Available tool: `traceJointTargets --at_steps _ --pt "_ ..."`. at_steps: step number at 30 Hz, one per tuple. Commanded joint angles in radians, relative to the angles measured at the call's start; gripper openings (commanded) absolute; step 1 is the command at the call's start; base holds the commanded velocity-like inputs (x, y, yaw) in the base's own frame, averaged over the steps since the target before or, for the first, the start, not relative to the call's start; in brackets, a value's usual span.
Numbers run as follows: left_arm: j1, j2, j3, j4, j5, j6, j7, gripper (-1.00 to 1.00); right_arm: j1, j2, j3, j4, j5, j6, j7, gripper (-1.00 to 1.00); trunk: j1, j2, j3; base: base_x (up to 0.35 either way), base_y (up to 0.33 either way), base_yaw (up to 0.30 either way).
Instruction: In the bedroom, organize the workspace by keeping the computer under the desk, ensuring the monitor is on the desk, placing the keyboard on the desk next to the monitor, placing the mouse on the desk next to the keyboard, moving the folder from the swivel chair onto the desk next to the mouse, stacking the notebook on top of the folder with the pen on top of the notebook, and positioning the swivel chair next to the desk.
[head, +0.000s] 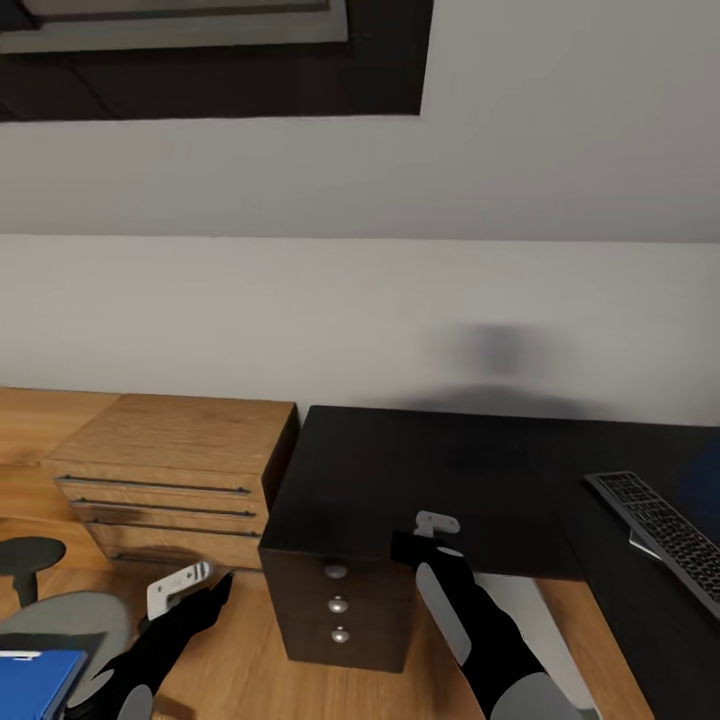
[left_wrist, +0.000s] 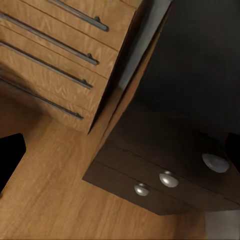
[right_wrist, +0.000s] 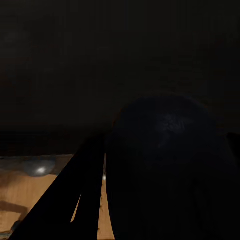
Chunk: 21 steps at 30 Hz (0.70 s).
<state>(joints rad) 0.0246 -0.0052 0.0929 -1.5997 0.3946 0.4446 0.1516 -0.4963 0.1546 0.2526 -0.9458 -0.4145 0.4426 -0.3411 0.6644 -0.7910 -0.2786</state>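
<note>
The desk (head: 400, 470) has a glossy black top and dark drawers with silver knobs (head: 338, 604). My right gripper (head: 415, 545) hovers over the desk's front edge above the drawers, shut on the mouse (right_wrist: 170, 165), a dark rounded shape close in the right wrist view. The keyboard (head: 665, 530) lies on the desk's right wing. The blue folder (head: 35, 680) rests on the swivel chair's grey seat (head: 70, 615) at the lower left. My left gripper (head: 205, 590) is low over the floor between chair and drawers, open, with its black fingers (left_wrist: 10, 155) far apart.
A light-wood dresser (head: 170, 470) with long bar handles stands against the white wall, close to the desk's left side. Wood floor (head: 240, 650) lies in front of it. A pale grey surface (head: 540, 615) shows under the desk right of the drawers. A blue patch (head: 700, 480) sits at the right edge.
</note>
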Motion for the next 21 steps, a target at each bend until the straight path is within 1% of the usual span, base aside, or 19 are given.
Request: traceJointTargets --at_steps 1,3,6,9,10,11,13,14,16,21 --pt "0.000 -0.001 -0.002 -0.002 0.010 0.005 0.006 1.00 -0.001 0.000 0.003 -0.001 -0.012 0.001 -0.006 -1.00 0.000 -0.001 -0.001 0.003 0.000 0.277" --pt "0.000 0.002 -0.017 0.000 0.010 0.005 0.006 1.00 -0.001 0.000 0.004 -0.001 -0.012 0.001 -0.006 -1.00 0.000 -0.001 -0.001 0.113 0.000 0.277" --pt "0.000 0.002 -0.019 0.000 0.010 0.005 0.006 1.00 -0.001 0.000 0.005 0.000 -0.012 0.002 -0.005 -1.00 0.000 -0.001 -0.001 0.274 0.000 0.278" --pt "0.000 0.002 -0.020 0.001 0.011 0.005 0.006 1.00 -0.001 0.001 0.019 0.003 -0.012 0.002 -0.005 -1.00 0.000 -0.001 -0.001 0.318 0.000 0.278" --pt "0.000 0.002 -0.020 0.001 0.011 0.005 0.006 1.00 -0.001 0.001 0.046 0.003 -0.013 0.002 -0.005 -1.00 0.000 -0.001 -0.002 0.320 0.000 0.277" --pt "0.000 0.002 -0.019 0.002 0.012 0.005 0.006 1.00 -0.001 0.000 0.094 0.004 -0.013 0.001 -0.005 -1.00 0.000 -0.001 -0.002 0.260 -0.014 0.276" --pt "0.000 0.002 -0.019 0.002 0.013 0.006 0.006 1.00 -0.001 0.001 0.117 0.004 -0.013 0.001 -0.005 -1.00 0.000 -0.001 -0.003 0.237 -0.033 0.275" --pt "0.000 0.002 -0.018 0.003 0.014 0.006 0.006 1.00 -0.001 0.001 0.155 0.005 -0.013 0.001 -0.005 -1.00 0.000 -0.001 -0.004 0.169 -0.061 0.275" --pt "0.000 0.001 -0.018 0.003 0.014 0.006 0.007 1.00 -0.001 0.002 0.177 0.008 -0.013 0.001 -0.003 -1.00 0.000 -0.001 -0.005 0.092 -0.039 0.275" --pt "0.000 0.001 -0.018 0.003 0.014 0.005 0.007 1.00 -0.001 0.004 0.204 0.028 -0.013 0.000 0.000 -1.00 0.000 -0.001 -0.008 0.024 -0.010 0.274"
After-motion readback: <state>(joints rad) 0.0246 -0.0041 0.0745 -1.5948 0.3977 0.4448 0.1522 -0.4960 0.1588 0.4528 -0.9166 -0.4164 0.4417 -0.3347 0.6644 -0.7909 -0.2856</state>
